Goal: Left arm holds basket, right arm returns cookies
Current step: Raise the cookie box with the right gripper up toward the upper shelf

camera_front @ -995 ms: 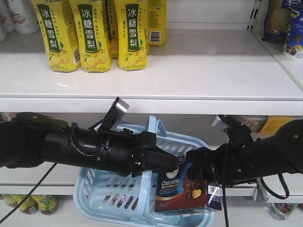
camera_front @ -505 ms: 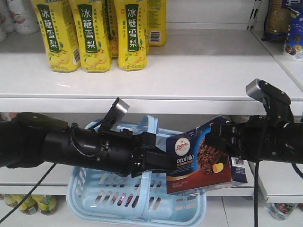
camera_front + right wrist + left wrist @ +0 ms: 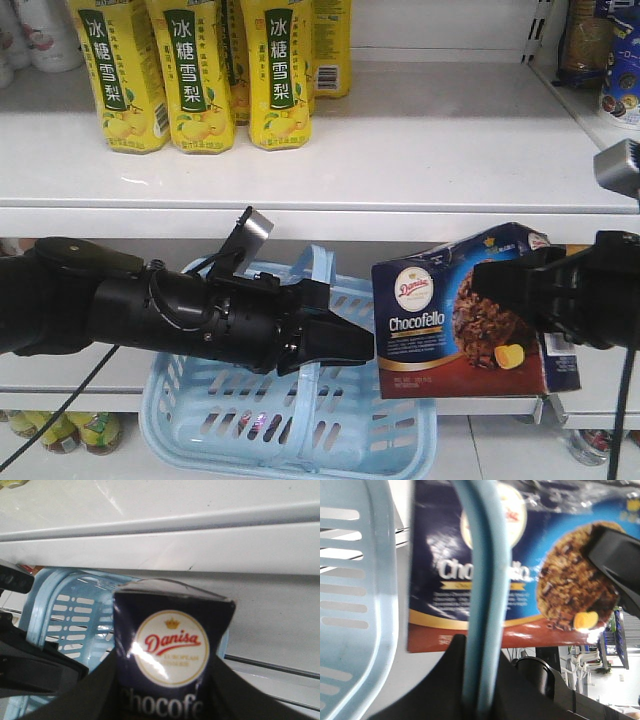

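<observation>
The right gripper [image 3: 505, 290], clamped on the cookies [image 3: 440, 320], has raised them clear of the basket [image 3: 200, 420], which our left gripper [image 3: 350, 345] grips shut. We judge shelving comes next.

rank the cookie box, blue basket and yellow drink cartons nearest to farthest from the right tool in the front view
From the right tool:
1. cookie box, clamped in it.
2. basket, below and to its left.
3. yellow drink cartons, upper shelf, far left.
</observation>
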Robot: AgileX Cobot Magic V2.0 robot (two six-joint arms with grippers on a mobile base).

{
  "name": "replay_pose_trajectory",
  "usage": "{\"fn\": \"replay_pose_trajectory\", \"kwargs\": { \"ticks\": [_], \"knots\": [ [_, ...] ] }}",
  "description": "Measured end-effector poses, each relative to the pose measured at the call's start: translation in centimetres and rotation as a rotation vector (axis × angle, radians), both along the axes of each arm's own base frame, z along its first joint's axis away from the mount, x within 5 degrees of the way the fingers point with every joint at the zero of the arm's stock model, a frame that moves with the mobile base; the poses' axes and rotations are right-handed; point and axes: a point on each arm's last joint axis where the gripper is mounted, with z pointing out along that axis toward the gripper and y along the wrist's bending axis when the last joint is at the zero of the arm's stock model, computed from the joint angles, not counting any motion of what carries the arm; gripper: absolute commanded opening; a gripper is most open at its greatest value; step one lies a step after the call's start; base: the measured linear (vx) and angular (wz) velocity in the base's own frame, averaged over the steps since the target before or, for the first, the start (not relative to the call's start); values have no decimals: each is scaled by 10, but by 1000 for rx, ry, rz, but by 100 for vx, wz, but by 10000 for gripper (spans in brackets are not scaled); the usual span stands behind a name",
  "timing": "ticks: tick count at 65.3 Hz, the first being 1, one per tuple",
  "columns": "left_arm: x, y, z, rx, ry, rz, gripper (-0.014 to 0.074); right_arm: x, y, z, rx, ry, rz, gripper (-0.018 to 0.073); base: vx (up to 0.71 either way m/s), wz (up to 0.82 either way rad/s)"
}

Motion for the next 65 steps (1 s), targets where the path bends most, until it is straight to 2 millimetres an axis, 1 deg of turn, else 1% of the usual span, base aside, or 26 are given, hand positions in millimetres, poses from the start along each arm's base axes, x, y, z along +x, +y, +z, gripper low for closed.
{"fn": "replay_pose_trajectory", "kwargs": {
  "ticks": [11,17,26,28,35,42,48,54,60,65],
  "knots": [
    [0,0,0,0,0,0,-6,-24,-8,11,-53,-30,-7,227,0,0],
    [0,0,0,0,0,0,-6,-41,-14,19,-71,-64,-14,227,0,0],
    [0,0,0,0,0,0,-6,-67,-20,31,-60,-135,-34,227,0,0],
    [0,0,0,0,0,0,-6,-76,-22,36,-51,-168,-38,227,0,0],
    [0,0,0,0,0,0,-6,-97,-26,43,-23,-230,-46,227,0,0],
    [0,0,0,0,0,0,-6,-111,-30,48,-17,-290,-53,227,0,0],
    [0,0,0,0,0,0,-6,-116,-34,53,-28,-365,-81,227,0,0],
    [0,0,0,0,0,-1,-6,-113,-38,62,-20,-467,-128,227,0,0],
    [0,0,0,0,0,-1,-6,-102,-40,71,-14,-566,-182,227,0,0],
    [0,0,0,0,0,-1,-6,-87,-41,76,-15,-624,-222,227,0,0]
  ]
}}
